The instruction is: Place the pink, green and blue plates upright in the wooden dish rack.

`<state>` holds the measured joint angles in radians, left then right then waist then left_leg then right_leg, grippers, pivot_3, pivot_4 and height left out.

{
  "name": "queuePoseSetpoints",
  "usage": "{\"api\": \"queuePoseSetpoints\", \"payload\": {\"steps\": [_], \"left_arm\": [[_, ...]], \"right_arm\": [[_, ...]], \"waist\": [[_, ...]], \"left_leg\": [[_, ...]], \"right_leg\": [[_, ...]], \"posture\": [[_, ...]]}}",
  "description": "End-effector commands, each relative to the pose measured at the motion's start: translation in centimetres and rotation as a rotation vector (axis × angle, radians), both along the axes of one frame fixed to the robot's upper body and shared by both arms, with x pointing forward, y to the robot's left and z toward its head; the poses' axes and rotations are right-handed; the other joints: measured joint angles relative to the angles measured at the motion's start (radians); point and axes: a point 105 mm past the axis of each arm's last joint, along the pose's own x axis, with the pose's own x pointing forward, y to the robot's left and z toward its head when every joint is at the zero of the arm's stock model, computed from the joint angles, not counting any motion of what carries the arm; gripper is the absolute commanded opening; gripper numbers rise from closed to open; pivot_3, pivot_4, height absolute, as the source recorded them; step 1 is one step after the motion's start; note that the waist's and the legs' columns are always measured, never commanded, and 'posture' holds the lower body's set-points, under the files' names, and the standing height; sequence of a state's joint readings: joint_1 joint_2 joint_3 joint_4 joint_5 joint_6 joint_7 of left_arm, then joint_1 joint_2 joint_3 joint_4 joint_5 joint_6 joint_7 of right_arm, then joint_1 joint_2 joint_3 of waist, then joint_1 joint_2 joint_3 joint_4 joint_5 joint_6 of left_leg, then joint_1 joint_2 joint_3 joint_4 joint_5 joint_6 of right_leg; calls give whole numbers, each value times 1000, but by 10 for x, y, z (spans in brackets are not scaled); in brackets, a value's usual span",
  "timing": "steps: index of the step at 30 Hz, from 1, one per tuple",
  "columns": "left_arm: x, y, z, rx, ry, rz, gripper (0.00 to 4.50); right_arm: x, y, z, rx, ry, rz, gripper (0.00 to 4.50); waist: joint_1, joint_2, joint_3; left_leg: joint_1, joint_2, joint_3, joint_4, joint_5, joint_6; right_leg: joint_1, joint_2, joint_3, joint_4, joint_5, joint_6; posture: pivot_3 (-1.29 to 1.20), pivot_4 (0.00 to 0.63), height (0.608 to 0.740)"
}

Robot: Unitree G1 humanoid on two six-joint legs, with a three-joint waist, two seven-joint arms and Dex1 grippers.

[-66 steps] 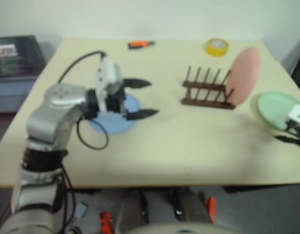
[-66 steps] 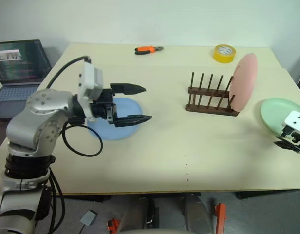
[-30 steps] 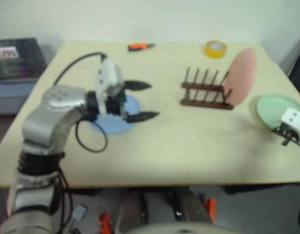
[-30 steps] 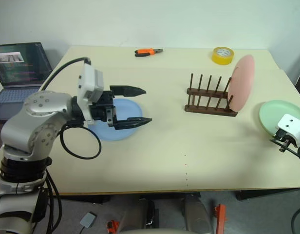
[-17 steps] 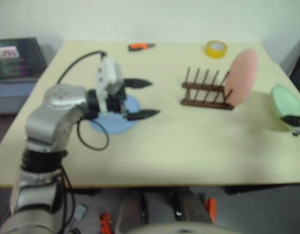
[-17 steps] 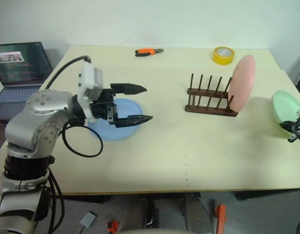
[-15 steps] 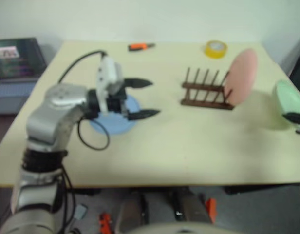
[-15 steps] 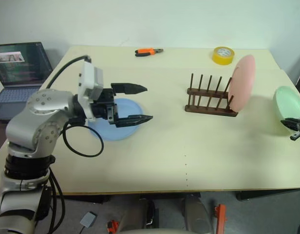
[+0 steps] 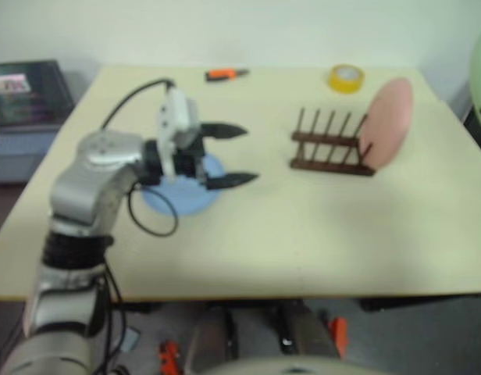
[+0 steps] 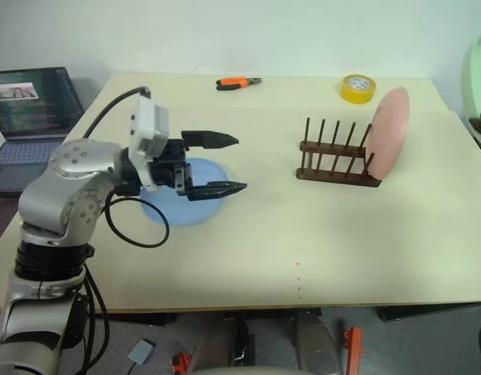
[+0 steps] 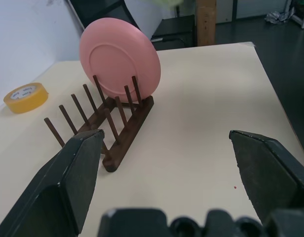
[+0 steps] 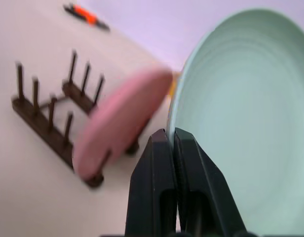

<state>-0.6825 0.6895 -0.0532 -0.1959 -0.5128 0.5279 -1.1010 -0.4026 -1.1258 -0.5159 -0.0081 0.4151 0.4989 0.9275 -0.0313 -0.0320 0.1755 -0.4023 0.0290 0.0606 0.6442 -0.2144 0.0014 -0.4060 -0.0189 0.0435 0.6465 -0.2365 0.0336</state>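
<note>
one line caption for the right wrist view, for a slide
Shut right pincer grips the mint green round plate, with the salmon pink plate upright in the dark wooden rack.

The two eye views look forward and down from head height over the whole worktop (image 10: 318,258), taking in the wooden dish rack (image 10: 336,162) and pink plate (image 10: 387,130) from a distance. The left wrist view looks low across the worktop between its end effector (image 11: 167,163) fingers at the same rack and plate. The right wrist view sits close behind the green plate (image 12: 236,123), with rack and pink plate beyond.
</note>
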Motion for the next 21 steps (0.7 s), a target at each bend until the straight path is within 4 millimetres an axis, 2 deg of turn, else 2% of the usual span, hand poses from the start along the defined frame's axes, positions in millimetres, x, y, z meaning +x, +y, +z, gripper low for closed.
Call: {"api": "queuePoseSetpoints", "payload": {"steps": [1,5,9,13,21], "left_arm": [[-3,-1,13,-12,-62,-12,4500],[-3,-2,18,-32,-74,-4,4500],[-3,-2,24,-45,-102,12,4500],[0,1,27,-37,-132,50,4500],[-2,3,26,-38,-131,64,4500]], "right_arm": [[-3,19,31,-14,-108,51,56],[-1,41,46,-4,-163,126,56],[3,51,50,21,-177,168,56],[5,69,56,73,-213,243,56],[12,109,72,276,-289,423,56]], "waist": [[0,0,0],[-1,0,0],[0,0,0],[-2,0,0],[-1,0,0]], "left_leg": [[0,0,0,0,0,0],[-1,0,1,0,0,0],[-1,0,0,0,0,0],[-1,0,0,0,0,0],[-2,1,0,-1,0,0]], "right_leg": [[0,-1,0,-1,0,0],[0,-1,1,-1,0,-1],[-1,-1,0,-1,-1,-2],[-1,-1,0,-1,-1,-2],[-1,-1,-1,0,-1,-1]], "posture": [[0,150,740],[0,150,740],[0,150,740],[0,150,740],[0,150,740]]}}
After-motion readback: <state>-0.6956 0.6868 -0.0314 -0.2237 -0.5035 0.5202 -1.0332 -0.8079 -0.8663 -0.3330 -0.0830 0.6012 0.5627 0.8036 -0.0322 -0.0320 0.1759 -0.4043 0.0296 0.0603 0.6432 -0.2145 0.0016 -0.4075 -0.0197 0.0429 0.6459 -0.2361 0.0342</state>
